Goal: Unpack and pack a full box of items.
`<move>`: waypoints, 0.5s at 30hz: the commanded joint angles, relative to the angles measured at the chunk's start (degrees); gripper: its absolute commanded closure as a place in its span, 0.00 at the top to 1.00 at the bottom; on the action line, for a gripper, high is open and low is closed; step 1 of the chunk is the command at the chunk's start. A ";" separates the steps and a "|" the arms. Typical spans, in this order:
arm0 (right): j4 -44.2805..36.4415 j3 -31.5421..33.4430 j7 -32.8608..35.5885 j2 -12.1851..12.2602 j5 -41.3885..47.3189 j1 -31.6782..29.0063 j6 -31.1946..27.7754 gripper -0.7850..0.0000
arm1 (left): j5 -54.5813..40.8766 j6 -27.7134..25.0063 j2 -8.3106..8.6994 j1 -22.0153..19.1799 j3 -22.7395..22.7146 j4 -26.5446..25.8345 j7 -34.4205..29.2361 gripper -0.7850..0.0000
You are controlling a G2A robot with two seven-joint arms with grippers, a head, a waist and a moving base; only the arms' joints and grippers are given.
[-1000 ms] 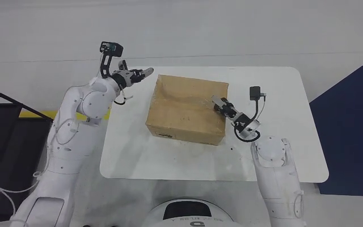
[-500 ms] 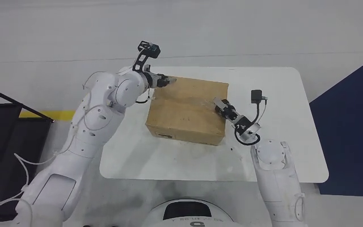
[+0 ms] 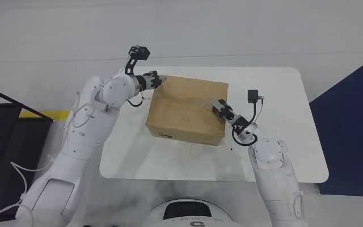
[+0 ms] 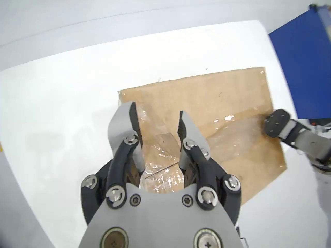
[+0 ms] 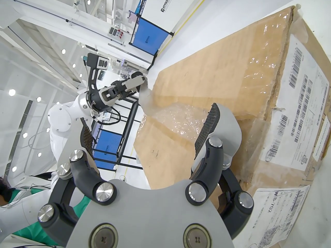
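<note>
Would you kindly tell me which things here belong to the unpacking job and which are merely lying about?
Job: cardboard box, clear tape across its top, left gripper, right gripper.
Lying about: blue panel, black rack, both off the white table.

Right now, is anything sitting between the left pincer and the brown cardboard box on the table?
Nothing visible does. The open left pincer hangs right at a corner of the brown cardboard box on the white table. Beneath it is only the clear tape strip along the box's top.
</note>
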 commanded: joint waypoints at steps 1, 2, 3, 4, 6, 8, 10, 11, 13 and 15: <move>0.06 -0.08 -0.13 0.13 0.09 0.03 -0.05 1.00 | -4.41 -3.51 0.24 1.70 -2.22 -0.32 1.81 0.00; 0.07 -0.13 -0.19 0.19 0.13 0.04 -0.05 1.00 | -5.94 -5.92 0.42 2.66 -3.28 -0.43 2.64 0.00; 0.08 -0.19 -0.26 0.26 0.17 0.05 -0.04 1.00 | -7.36 -8.19 0.61 3.74 -4.35 -0.40 3.57 0.00; 0.08 -0.25 -0.32 0.32 0.21 0.06 -0.02 1.00 | -7.93 -10.06 0.82 4.69 -5.23 -0.30 4.20 0.00; 0.10 -0.36 -0.44 0.44 0.48 0.16 0.01 1.00 | -8.56 -11.85 1.17 6.40 -6.75 0.39 5.33 0.00; 0.15 -0.53 -0.58 0.55 0.57 0.29 0.10 1.00 | -9.05 -11.54 1.38 7.20 -7.54 0.92 5.08 0.00; 0.20 -0.76 -0.76 0.66 0.52 0.47 0.29 1.00 | -8.93 -10.48 1.51 7.29 -7.96 1.04 4.97 0.00; 0.21 -0.89 -0.71 0.72 0.55 0.57 0.36 1.00 | -8.80 -10.19 1.53 7.24 -7.96 0.71 4.99 0.00; 0.20 -1.04 -0.92 0.83 0.66 0.74 0.48 1.00 | -7.44 -9.43 1.62 7.00 -7.65 -0.32 4.54 0.00; 0.23 -1.20 -1.15 0.94 0.71 0.78 0.50 1.00 | -5.55 -8.48 1.66 6.86 -6.88 -2.09 4.04 0.66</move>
